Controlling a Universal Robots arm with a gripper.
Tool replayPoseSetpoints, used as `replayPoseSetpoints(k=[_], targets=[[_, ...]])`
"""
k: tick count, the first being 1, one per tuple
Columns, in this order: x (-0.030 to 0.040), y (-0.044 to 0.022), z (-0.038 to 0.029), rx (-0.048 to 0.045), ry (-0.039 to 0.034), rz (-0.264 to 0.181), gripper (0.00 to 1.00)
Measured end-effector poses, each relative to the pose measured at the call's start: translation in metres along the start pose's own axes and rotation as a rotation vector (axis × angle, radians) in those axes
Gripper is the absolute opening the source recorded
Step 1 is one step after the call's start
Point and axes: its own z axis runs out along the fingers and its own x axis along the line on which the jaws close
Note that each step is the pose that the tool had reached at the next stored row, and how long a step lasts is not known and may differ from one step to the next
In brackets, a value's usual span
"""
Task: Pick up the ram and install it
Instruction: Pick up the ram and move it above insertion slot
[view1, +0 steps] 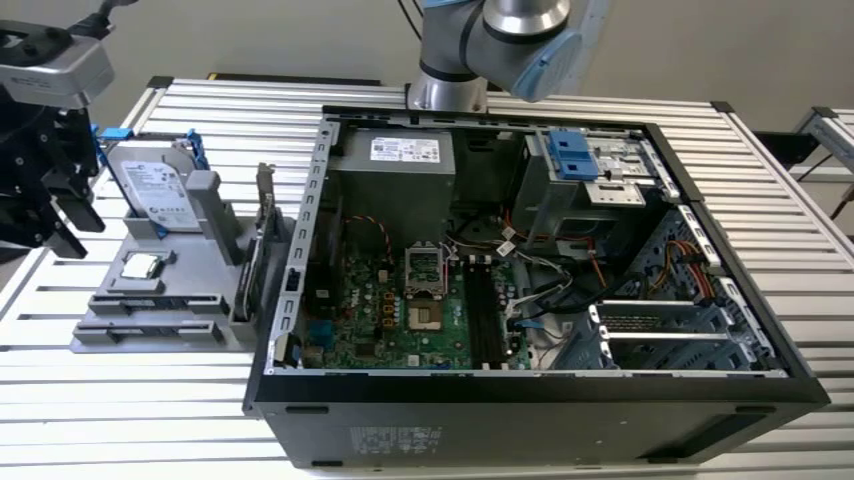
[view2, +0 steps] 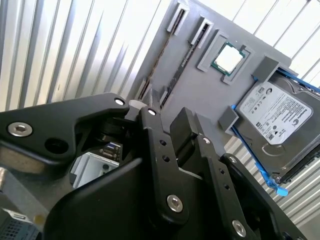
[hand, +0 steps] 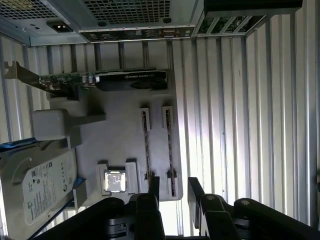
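Two ram sticks stand on edge in slots of a grey holder tray (view1: 200, 215); they look like thin dark strips. The nearer ram stick (hand: 169, 150) runs towards my fingers, and it shows as a dark line (view2: 176, 75) in the second wrist view. In the exterior view the ram (view1: 154, 300) lies at the tray's front. My black gripper (hand: 174, 192) hangs above the tray, open, with nothing between its fingers (hand: 154, 189). It shows at the exterior view's far left (view1: 60, 235), and its linkage fills the foreground (view2: 167, 107) in the second wrist view.
The tray also holds a silver hard drive (view1: 154, 185) in a blue bracket, a square processor (hand: 114, 181) and a graphics card (hand: 100, 80) on edge. To the exterior view's right stands the open computer case (view1: 287, 300), its motherboard (view1: 400, 310) and long black slots (view1: 483, 310) exposed.
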Motion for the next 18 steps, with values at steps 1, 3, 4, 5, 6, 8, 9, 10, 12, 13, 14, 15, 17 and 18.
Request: replayPoseSetpoints(k=[1, 3, 4, 5, 6, 8, 9, 10, 12, 13, 14, 15, 17, 18], targets=[[0.0, 0.0, 0.0001, 0.0, 0.0, 0.0, 1.0], [0.0, 0.0, 0.0008, -0.0004, 0.0004, 0.0, 1.0], [0.0001, 0.0001, 0.0014, -0.0005, 0.0005, 0.0, 1.0], [0.0001, 0.0, 0.0022, -0.0005, 0.0004, 0.0, 1.0], [0.0002, 0.0, 0.0032, -0.0003, 0.0003, 0.0, 1.0], [0.0004, 0.0, 0.0052, -0.0003, -0.0006, 0.0, 1.0], [0.0005, 0.0, 0.0059, -0.0002, -0.0014, 0.0, 1.0], [0.0005, 0.0, 0.0068, -0.0004, -0.0019, 0.0, 1.0], [0.0007, 0.0, 0.0081, -0.0004, -0.0034, 0.0, 1.0], [0.0006, 0.0, 0.0088, -0.0006, -0.0037, 0.0, 1.0], [0.0007, 0.0, 0.0094, -0.0006, -0.004, 0.0, 1.0], [0.0007, 0.0, 0.0099, -0.0006, -0.0044, 0.0, 1.0], [0.0007, 0.0, 0.0111, -0.0008, -0.0056, 0.0, 1.0], [0.0007, 0.0, 0.0116, -0.0007, -0.0062, 0.0, 1.0]])
